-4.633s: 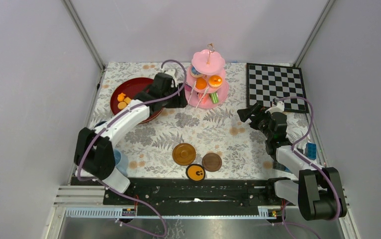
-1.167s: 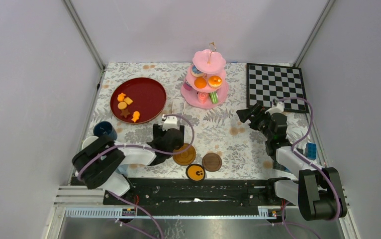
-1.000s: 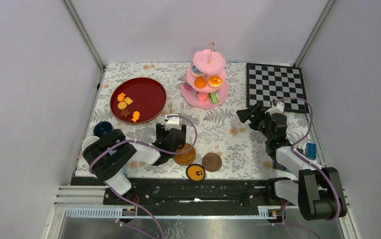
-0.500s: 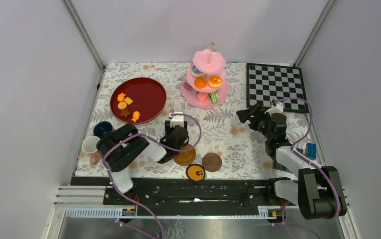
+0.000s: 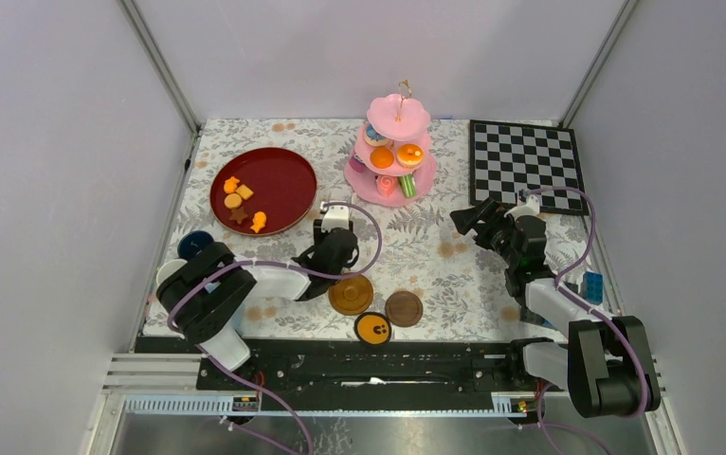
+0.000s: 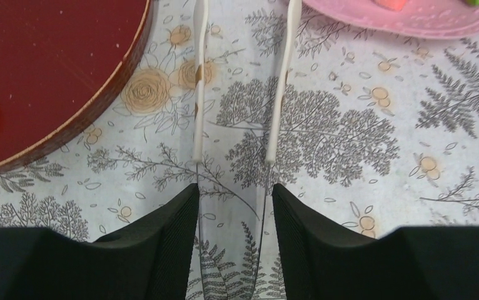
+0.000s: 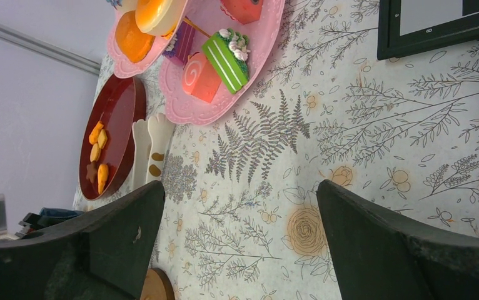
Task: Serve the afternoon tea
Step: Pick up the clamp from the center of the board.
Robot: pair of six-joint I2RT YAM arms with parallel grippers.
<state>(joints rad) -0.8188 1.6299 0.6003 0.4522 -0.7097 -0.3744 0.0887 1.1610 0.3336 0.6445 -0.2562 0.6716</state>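
The pink cake stand (image 5: 392, 156) stands at the back centre with toy pastries on its tiers; its lowest plate shows in the left wrist view (image 6: 406, 15) and right wrist view (image 7: 224, 56). My left gripper (image 6: 235, 187) sits low on the cloth between the red tray (image 5: 263, 190) and the stand. Its fingers press both sides of clear tongs (image 6: 198, 94), whose white arms point toward the stand. My right gripper (image 7: 240, 187) hovers open over the cloth at the right (image 5: 466, 216), holding nothing. Two brown saucers (image 5: 351, 294) (image 5: 403, 308) lie near the front.
The red tray holds orange biscuits and a brown star biscuit (image 5: 238, 215). A dark-blue cup (image 5: 194, 246) stands at the left edge. An orange disc with a face (image 5: 373, 328) lies at the front. The chessboard (image 5: 525, 161) is back right, blue blocks (image 5: 591, 284) at the right edge.
The left arm came back from the cake stand to the front, then edged toward the stand. Its jaws narrowed onto the tongs. The right arm stayed still.
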